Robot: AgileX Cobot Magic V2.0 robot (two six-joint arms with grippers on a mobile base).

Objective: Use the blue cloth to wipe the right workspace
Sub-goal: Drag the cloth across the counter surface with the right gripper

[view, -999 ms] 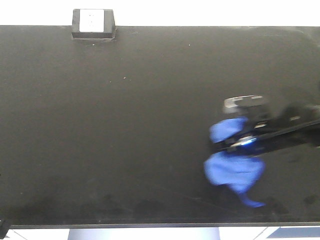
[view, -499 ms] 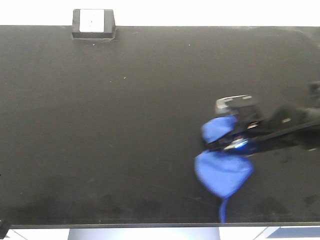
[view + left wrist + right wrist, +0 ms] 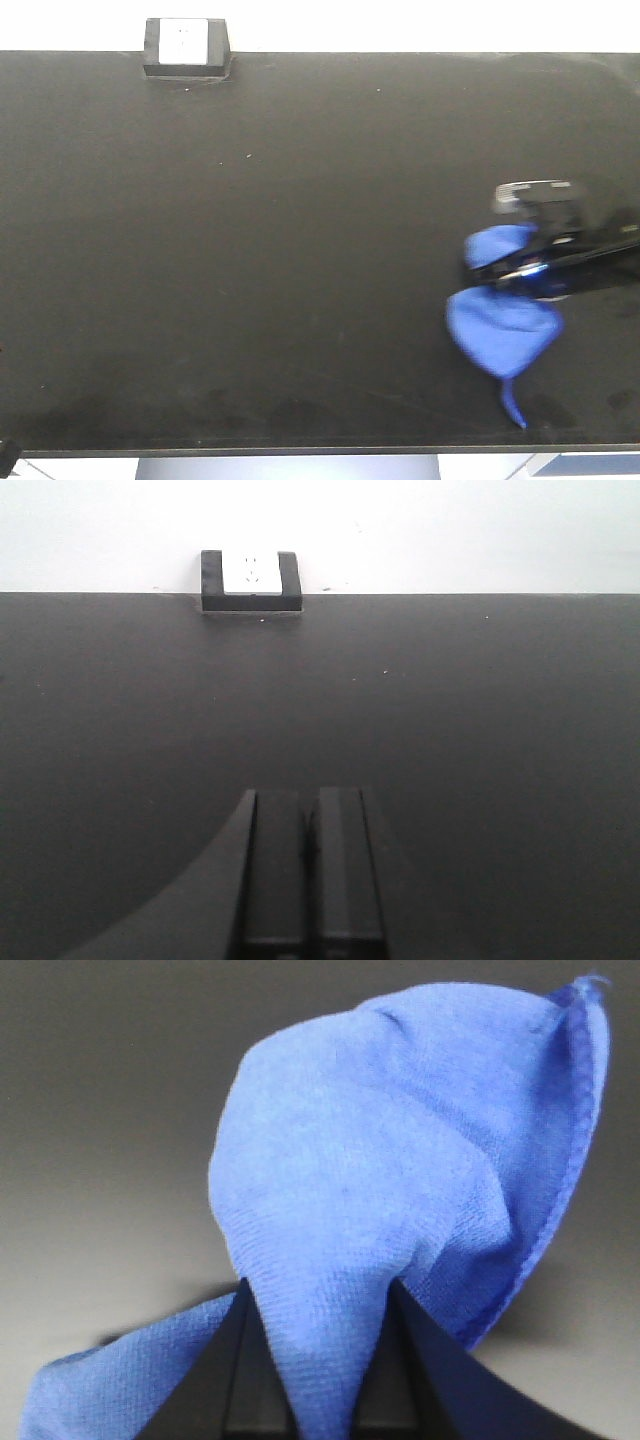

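Cloth (image 3: 500,325), blue, in right gripper (image 3: 520,270) jaws on black table (image 3: 250,250).

My right tool (image 3: 315,1360) dark smooth plastic, pinching soft blue cloth (image 3: 400,1160) of fuzzy matt weave with stitched hem, desk (image 3: 250,250) black, smooth, faintly scuffed and dusty, my left tool (image 3: 305,880) matt black.
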